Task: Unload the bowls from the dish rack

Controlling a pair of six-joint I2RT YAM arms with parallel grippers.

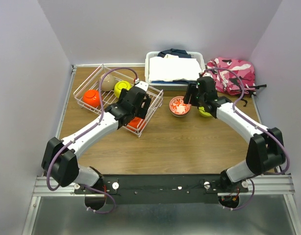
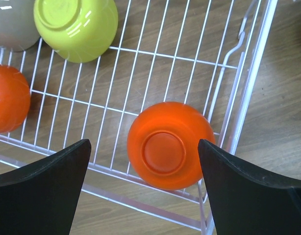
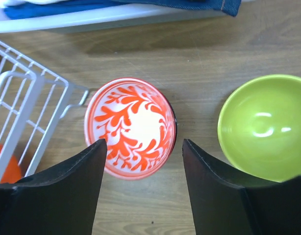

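The white wire dish rack (image 1: 87, 81) stands at the back left. In it are an orange bowl (image 1: 91, 98), a taupe bowl (image 1: 108, 82) and a lime-yellow bowl (image 1: 122, 87). A second orange bowl (image 2: 169, 146) lies upside down in the rack's near right corner. My left gripper (image 2: 144, 144) hangs open above it, one finger on each side. The white bowl with the red-patterned inside (image 3: 131, 125) stands upright on the table. My right gripper (image 3: 143, 142) is open over its near edge and holds nothing. Another lime-yellow bowl (image 3: 265, 125) stands upright to its right.
A white plastic bin of folded cloth (image 1: 174, 68) sits at the back centre, close behind the patterned bowl. A pink camouflage bag (image 1: 231, 73) lies at the back right. The rack's right wall (image 2: 248, 88) runs close beside the orange bowl. Walls enclose the table on three sides.
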